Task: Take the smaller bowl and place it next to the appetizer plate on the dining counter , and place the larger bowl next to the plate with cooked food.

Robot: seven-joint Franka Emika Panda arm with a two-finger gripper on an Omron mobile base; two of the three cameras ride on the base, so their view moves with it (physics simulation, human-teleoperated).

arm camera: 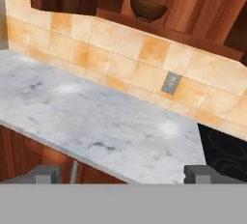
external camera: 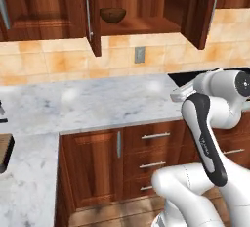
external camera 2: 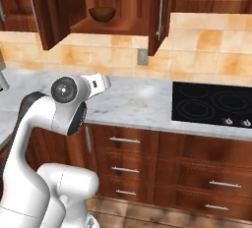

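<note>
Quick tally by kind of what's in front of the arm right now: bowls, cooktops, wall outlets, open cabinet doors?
Bowls: 1, the smaller bowl on the open cabinet shelf
Cooktops: 1, black cooktop set in the wall counter
Wall outlets: 1, grey outlet on the tiles
Open cabinet doors: 2
Total: 5

Cabinet shelf (external camera: 141, 25), upper centre of the left base view: reddish wood, doors swung open, carrying the smaller bowl (external camera: 113, 14), dark brown, upright, toward the shelf's left end.

Wall counter (external camera: 97, 104), across the middle of the frame: white-grey marble above wooden drawers; black cooktop (external camera 2: 212, 104) set flush at right of the right base view.
</note>
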